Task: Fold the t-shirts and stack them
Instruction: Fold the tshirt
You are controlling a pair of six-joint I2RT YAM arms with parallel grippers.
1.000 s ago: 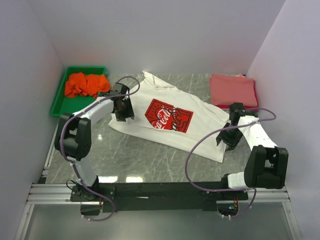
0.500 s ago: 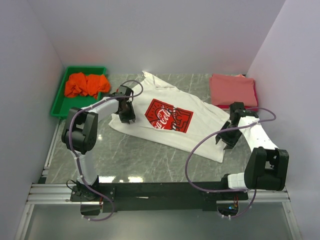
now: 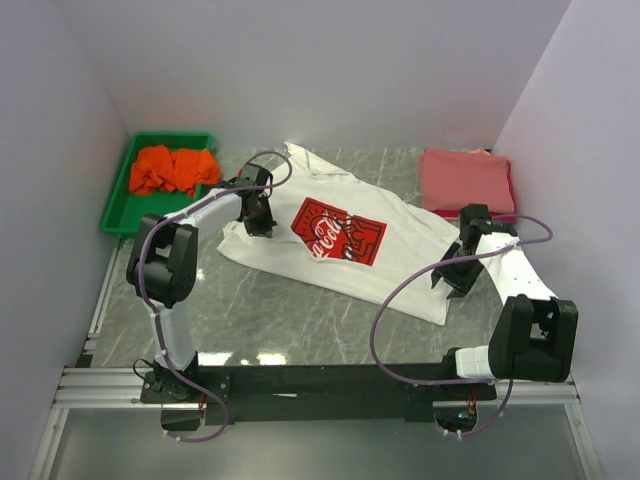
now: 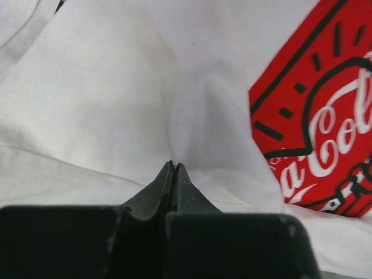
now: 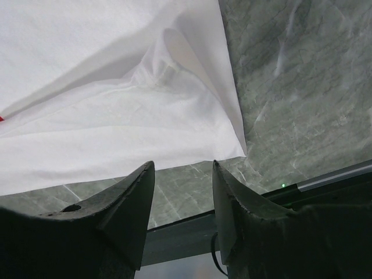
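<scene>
A white t-shirt point(image 3: 400, 262) with a red square print point(image 3: 338, 232) lies spread and skewed on the marble table. My left gripper point(image 3: 258, 210) sits on its left part, just left of the print point(image 4: 325, 133), and is shut on a pinched ridge of white cloth point(image 4: 186, 104) that rises from the closed tips point(image 4: 174, 165). My right gripper point(image 3: 452, 276) hovers open by the shirt's near right corner point(image 5: 235, 152), with only marble between its fingers point(image 5: 183, 170). An orange t-shirt point(image 3: 175, 168) lies crumpled in the tray. A folded salmon-pink one point(image 3: 465, 180) lies on a red one point(image 3: 513, 200).
The green tray point(image 3: 115, 207) stands at the back left corner. The folded stack sits at the back right against the side wall. Bare marble point(image 3: 280, 310) shows in front of the white shirt, and the black base rail point(image 3: 320, 380) runs along the near edge.
My left gripper slid slightly right onto the shirt beside the print and closed on the cloth, bunching it slightly. The right gripper has barely moved and stays open.
</scene>
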